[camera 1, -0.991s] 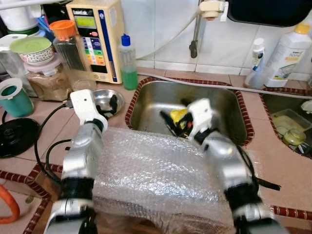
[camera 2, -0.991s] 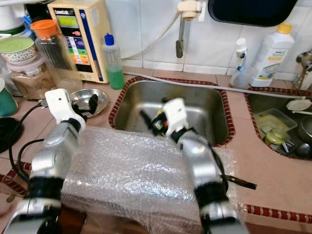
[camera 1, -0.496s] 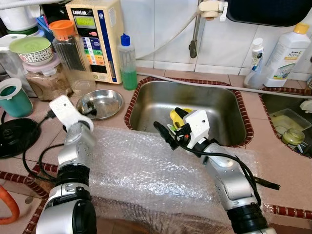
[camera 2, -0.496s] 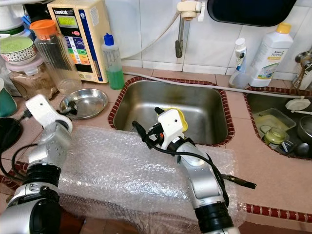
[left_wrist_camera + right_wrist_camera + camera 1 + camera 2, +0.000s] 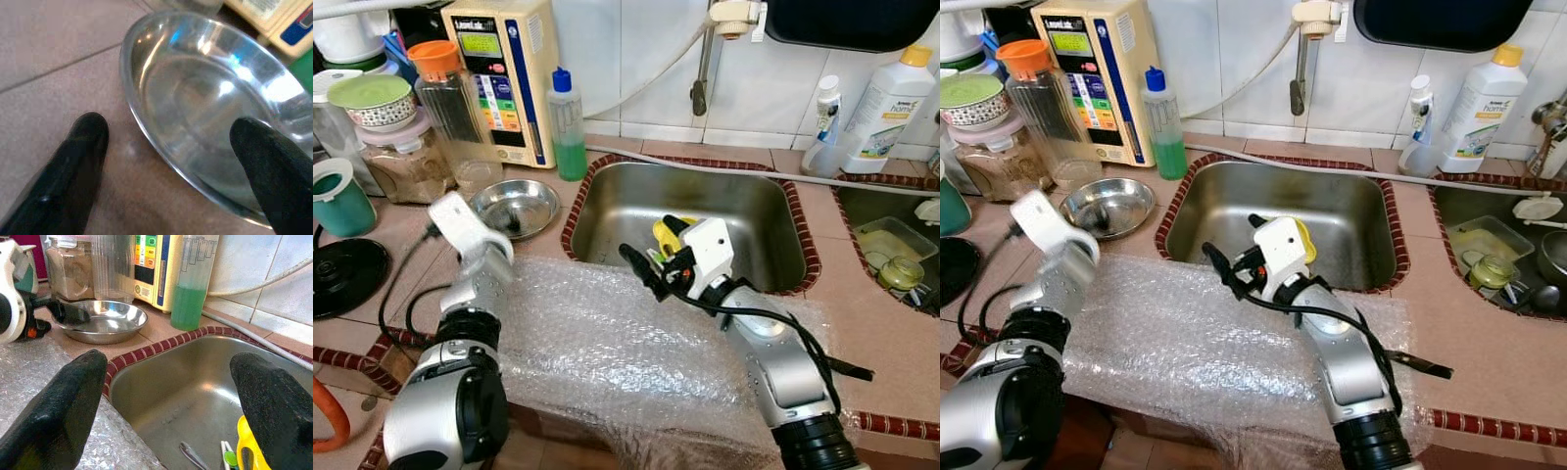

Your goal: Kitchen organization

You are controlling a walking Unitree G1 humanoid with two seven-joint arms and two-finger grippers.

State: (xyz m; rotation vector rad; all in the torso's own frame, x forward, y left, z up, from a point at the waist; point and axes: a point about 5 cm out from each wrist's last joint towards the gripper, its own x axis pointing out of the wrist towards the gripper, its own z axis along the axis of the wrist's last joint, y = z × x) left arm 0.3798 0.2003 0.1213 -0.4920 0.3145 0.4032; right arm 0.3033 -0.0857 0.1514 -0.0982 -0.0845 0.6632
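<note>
Left tool [image 5: 166, 166] spread wide astride the shallow round steel dish's [image 5: 516, 206] rim, right tool [image 5: 171, 396] gaping over the stainless sink [image 5: 705, 211], bubble wrap sheet [image 5: 607, 343] draping the bench.

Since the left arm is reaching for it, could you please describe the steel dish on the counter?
The steel dish is a shallow, round, shiny metal bowl, upright and apparently empty. It sits on the tiled counter, left of the sink and in front of a clear jar. The left gripper straddles its near rim, jaws open, one finger over the bowl.
</note>
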